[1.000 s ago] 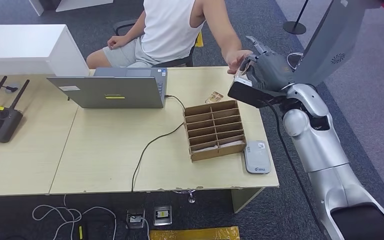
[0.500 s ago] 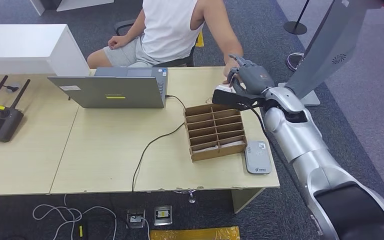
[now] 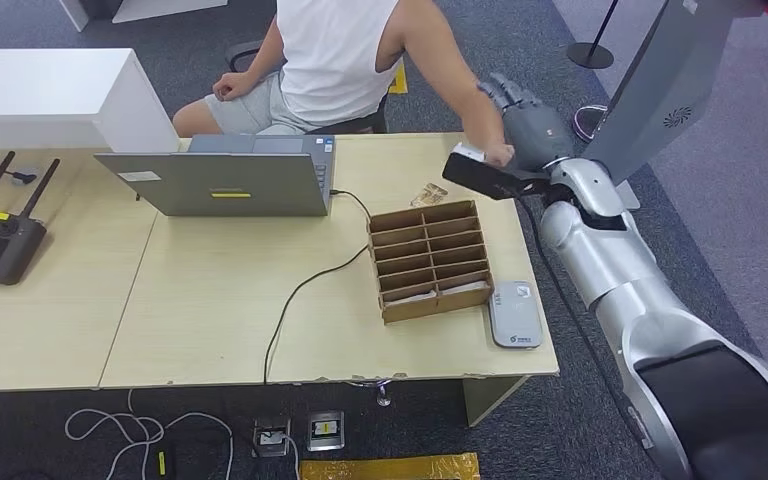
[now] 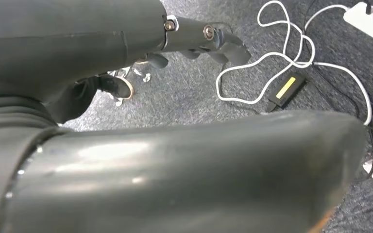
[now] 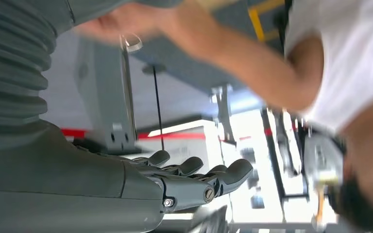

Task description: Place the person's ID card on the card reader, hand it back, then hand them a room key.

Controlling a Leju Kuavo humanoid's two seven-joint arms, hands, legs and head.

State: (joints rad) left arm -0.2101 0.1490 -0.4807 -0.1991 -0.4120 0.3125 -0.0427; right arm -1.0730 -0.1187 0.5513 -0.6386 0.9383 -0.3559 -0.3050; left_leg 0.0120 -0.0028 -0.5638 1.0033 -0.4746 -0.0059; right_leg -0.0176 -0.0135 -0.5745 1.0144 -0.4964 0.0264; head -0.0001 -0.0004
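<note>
Right robot hand (image 3: 526,128) is raised at the far right corner of the desk (image 3: 210,300), fingers stretched out and apart, nothing in them as far as I can see; the right wrist view shows the fingers (image 5: 209,177) straight and bare. The person's hand (image 3: 495,152) is right against the robot hand, at the palm side. Whether a card is passing between them I cannot tell; no card is plainly visible in either.

A small printed card-like item (image 3: 427,194) lies on the desk just behind the cardboard sorter (image 3: 428,260). It may be the ID card, but it is too small to be sure. The card reader (image 3: 515,313) sits at the near right corner of the desk, just beside the sorter, nothing on it.

Left robot hand (image 4: 201,41) hangs low over the floor; the fingers are open and stretched out, empty, though I cannot tell for sure.

Risks from here:
- Handover is contact-close. If the fingers curl in before a card is seated, they could pinch the person's hand or miss the card altogether.
- A dropped card could land in a sorter slot or off the desk edge.
- The arm swinging down to the reader passes close to the sorter and could nudge it onto the reader.
</note>
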